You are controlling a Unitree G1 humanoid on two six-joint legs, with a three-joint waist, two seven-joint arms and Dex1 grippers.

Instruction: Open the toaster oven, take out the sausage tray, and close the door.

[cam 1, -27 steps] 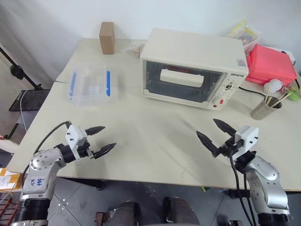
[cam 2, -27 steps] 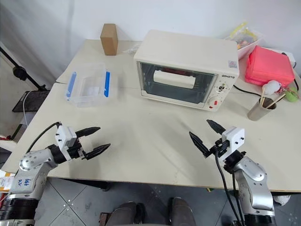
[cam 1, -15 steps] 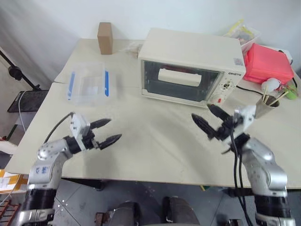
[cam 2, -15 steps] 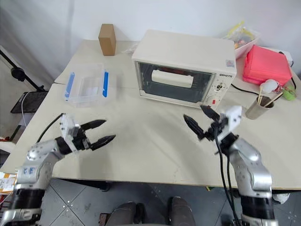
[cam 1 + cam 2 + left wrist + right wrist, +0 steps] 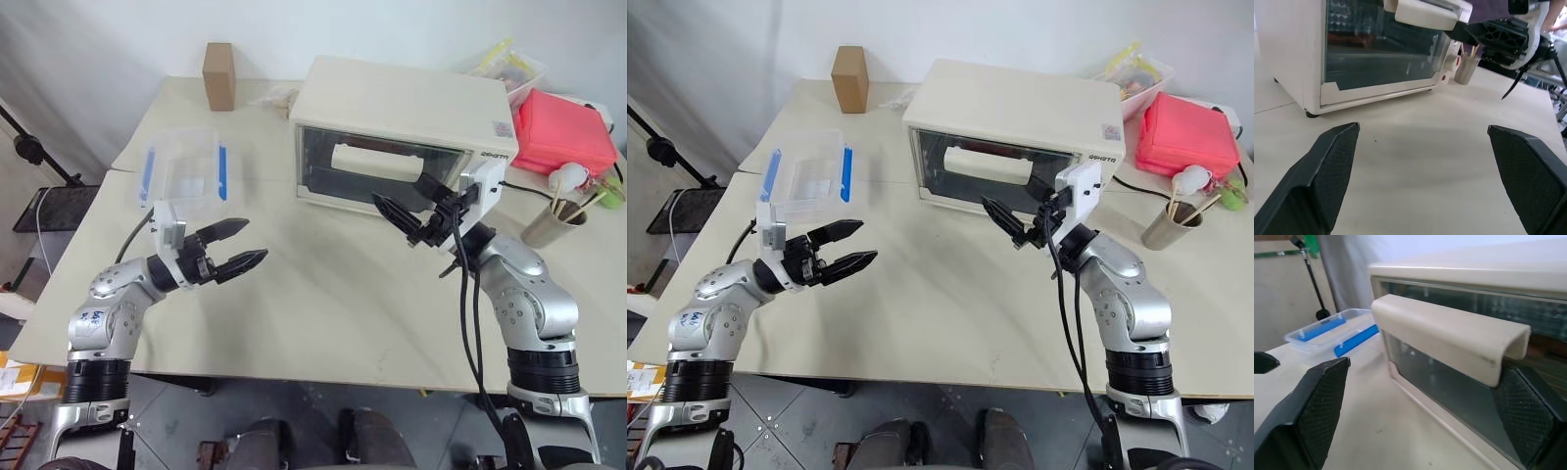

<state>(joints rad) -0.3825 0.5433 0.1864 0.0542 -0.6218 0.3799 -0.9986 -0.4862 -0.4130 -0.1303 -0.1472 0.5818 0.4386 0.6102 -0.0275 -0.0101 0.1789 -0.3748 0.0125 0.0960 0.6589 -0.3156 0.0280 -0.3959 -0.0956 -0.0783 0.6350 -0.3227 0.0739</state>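
The cream-white toaster oven [image 5: 403, 105] stands at the back middle of the table. Its glass door [image 5: 364, 183] is shut, with the long cream bar handle [image 5: 1447, 334] across the top. The sausage tray is hidden behind the dark glass. My right gripper [image 5: 404, 202] is open and hovers just in front of the door, level with the handle, its fingers [image 5: 1318, 404] spread to either side of the bar without touching it. My left gripper [image 5: 253, 240] is open and empty above the table, to the left of the oven and pointing toward it.
A clear plastic box with blue clips [image 5: 183, 168] lies left of the oven, and a brown cardboard block [image 5: 219, 75] stands behind it. A pink-red box [image 5: 563, 132], a metal cup of utensils [image 5: 547, 227] and a black cable sit right of the oven.
My right gripper has risen and moved forward from the table's front edge up to the oven door handle. My left gripper has lifted and come forward to the right. Both stay open.
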